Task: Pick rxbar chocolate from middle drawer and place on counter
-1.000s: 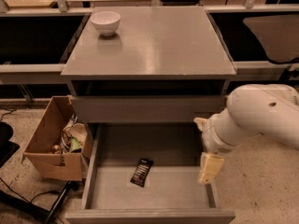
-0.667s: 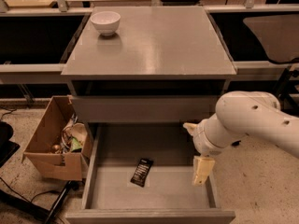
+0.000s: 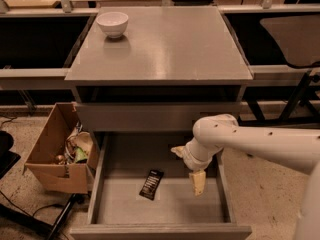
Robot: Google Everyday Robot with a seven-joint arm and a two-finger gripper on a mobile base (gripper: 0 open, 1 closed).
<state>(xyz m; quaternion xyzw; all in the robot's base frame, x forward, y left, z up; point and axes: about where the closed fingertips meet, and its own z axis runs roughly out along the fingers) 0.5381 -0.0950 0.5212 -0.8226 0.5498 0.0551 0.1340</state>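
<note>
The rxbar chocolate [image 3: 151, 184], a small black wrapped bar, lies flat on the floor of the open middle drawer [image 3: 97, 184], left of centre. My gripper [image 3: 185, 170] hangs over the drawer's right half, a short way right of the bar and not touching it. Its tan fingers [image 3: 198, 182] stand apart, open and empty. The white arm reaches in from the right. The grey counter [image 3: 165, 44] tops the cabinet above the drawer.
A white bowl [image 3: 112, 23] stands at the counter's back left corner. A brown cardboard box [image 3: 52, 156] with clutter sits on the floor left of the drawer. Dark shelving and metal frames flank the cabinet.
My arm has moved left and farther in over the drawer, bringing the gripper closer to the bar. The bar has not moved.
</note>
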